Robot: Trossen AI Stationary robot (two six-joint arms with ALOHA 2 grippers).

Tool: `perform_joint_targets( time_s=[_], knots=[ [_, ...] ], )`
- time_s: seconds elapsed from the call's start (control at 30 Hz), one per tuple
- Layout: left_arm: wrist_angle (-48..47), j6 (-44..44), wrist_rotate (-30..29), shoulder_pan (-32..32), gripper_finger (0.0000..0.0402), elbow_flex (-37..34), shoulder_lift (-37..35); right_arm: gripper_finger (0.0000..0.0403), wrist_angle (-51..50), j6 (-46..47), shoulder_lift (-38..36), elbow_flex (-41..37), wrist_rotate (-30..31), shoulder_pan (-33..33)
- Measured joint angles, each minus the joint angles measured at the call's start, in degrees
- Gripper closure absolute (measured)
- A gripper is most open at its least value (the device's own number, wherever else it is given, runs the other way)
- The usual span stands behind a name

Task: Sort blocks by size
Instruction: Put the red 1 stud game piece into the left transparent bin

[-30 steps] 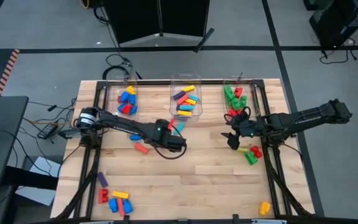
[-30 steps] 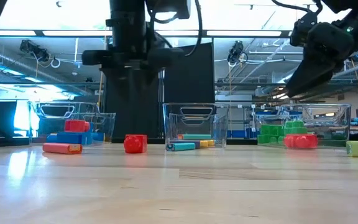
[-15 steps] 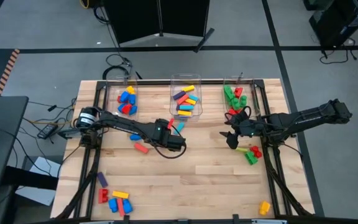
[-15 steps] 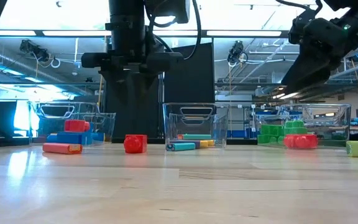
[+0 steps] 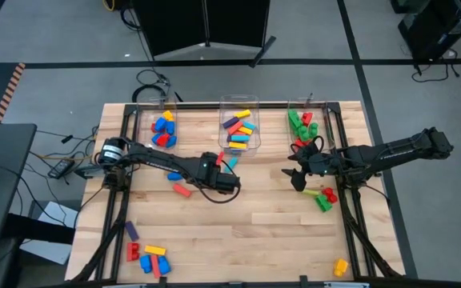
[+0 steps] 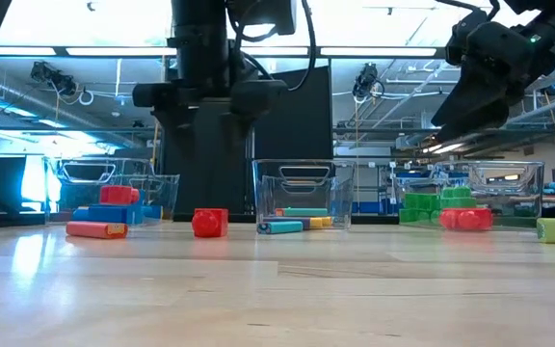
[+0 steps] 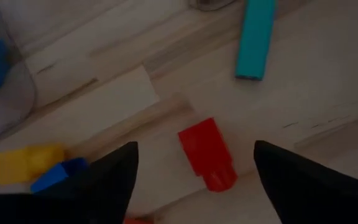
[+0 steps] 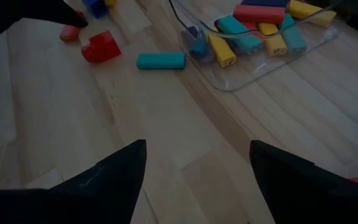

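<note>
The left tool point(image 5: 229, 181) hangs above the middle of the tabletop point(image 5: 254, 232), just in front of the centre bin point(image 5: 239, 130). Its fingers point(image 7: 104, 180) are spread wide and grip nothing. In the left wrist view a chunky red block point(image 7: 207, 152) lies on the wood between them, free of both fingers. Beyond it lies a long cyan block point(image 7: 257, 37), and off to one side a yellow block point(image 7: 20, 163) touches a blue one point(image 7: 58, 174).

The right tool point(image 5: 297, 177) hovers over the right half of the tabletop, near the right bin point(image 5: 304, 124). Its fingers point(image 8: 104, 180) are parted and empty, with only bare wood between them.

The centre bin holds long blocks point(image 5: 240, 130) in yellow, cyan, red and purple. The left bin point(image 5: 160, 124) holds short blue, red and yellow blocks point(image 5: 163, 130). The right bin holds chunky green and red blocks point(image 5: 301, 125).

More blocks lie loose. A long red block point(image 5: 182, 190) rests left of the left tool. A small red and green group point(image 5: 324, 198) sits just beside the right tool. A mixed cluster point(image 5: 149, 258) lies at the front left corner, with a purple block point(image 5: 132, 231) near it. A yellow block point(image 5: 341, 266) sits at the front right.
</note>
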Motion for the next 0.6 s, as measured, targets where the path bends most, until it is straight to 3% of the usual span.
perform_joint_targets(
  time_s=[0.47,0.6],
  knots=[
    [4.81,-3.32,0.39,0.42,0.0079,-2.06,0.09,0.0108,-0.04,0.00,-0.02,-0.02,-0.06,0.00],
    [6.69,-8.12,4.71,0.75,0.0086,-5.05,0.09,0.0110,-0.07,-0.48,0.00,-0.02,-0.07,0.00]
  ],
)
